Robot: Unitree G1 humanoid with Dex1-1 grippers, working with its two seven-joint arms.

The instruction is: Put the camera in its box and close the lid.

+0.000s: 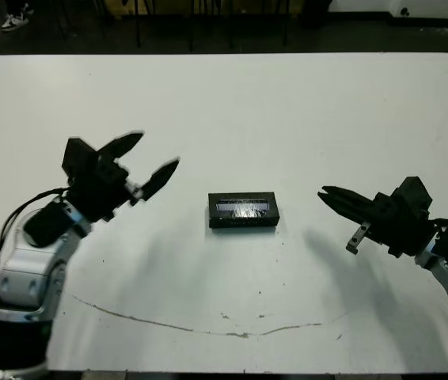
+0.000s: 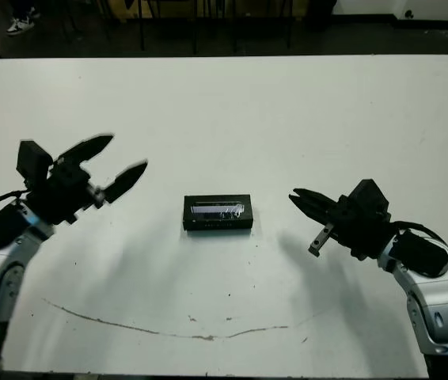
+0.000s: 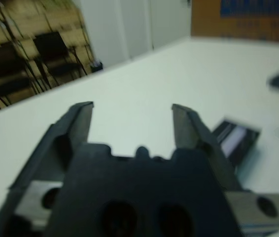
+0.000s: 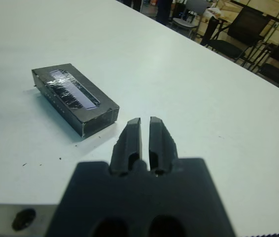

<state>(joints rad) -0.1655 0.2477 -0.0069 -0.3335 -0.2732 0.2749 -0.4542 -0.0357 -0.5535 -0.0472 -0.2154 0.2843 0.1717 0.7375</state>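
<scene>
- The box [image 1: 243, 210] is lying at the centre of the head frames on the white table [image 1: 232, 111], and the lid [image 4: 73, 91], with its silvery stripe facing up, is being seen seated flat on top of it.
- The camera is not being shown anywhere; it is judged to be shut inside the box, though this cannot be confirmed.
- The left gripper [image 1: 149, 163] is being held wide open at centre left of the frame, well apart from the box, with nothing between its fingers.
- The right gripper [image 4: 145, 134] is being held at centre right, near the box but not touching it, its fingers nearly pressed together and empty.
- The task is being judged as still in progress; next, a move of the left gripper to the box is being called for.
</scene>
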